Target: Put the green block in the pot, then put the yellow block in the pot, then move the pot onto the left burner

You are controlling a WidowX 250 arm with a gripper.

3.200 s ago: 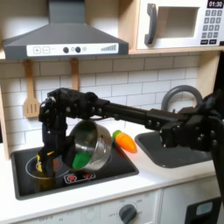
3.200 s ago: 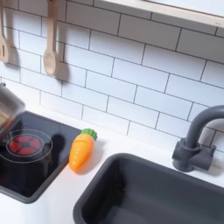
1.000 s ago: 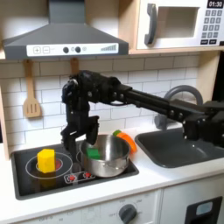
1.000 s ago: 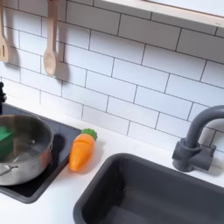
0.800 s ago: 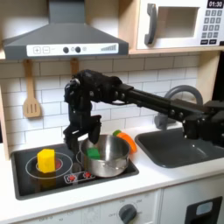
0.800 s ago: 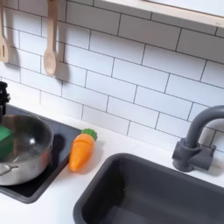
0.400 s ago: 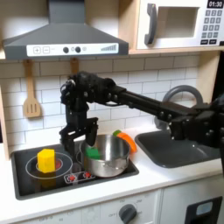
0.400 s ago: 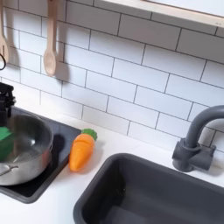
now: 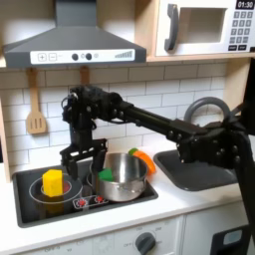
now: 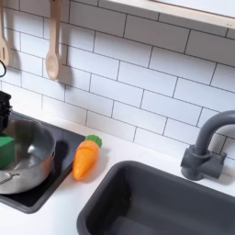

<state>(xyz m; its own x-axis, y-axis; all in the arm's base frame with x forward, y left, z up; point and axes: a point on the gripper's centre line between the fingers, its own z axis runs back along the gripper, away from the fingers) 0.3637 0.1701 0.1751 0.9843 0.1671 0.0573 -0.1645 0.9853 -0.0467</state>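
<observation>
Currently the gripper [image 9: 84, 162] hangs over the black cooktop [image 9: 30, 204] in the first exterior view, its two dark fingers pointing down and spread apart with nothing between them. It sits between the yellow block [image 9: 52, 182] and the pot [image 9: 124, 176], above the stove surface and touching neither as far as the picture shows. The yellow block stands on the burner at the first exterior view's left, well clear of the pot.

The pot rests upright on the cooktop toward the first exterior view's right side of the stove, and the green block [image 9: 105, 174] shows at its near-left rim, inside it. In the second exterior view the pot [image 10: 26, 158] sits at the left edge of the picture, and the green block [image 10: 5, 151] lies against its inner wall.

An orange toy carrot [image 10: 84, 158] with a green top lies on the white counter just beside the pot, between the cooktop and the dark sink [image 10: 174, 209]. A grey faucet [image 10: 204, 147] stands behind the sink. Two wooden utensils hang on the white tile wall in the second exterior view, one a spoon [image 10: 52, 48]. In the first exterior view a range hood [image 9: 70, 42] sits above the stove and a microwave [image 9: 204, 27] above the sink.
</observation>
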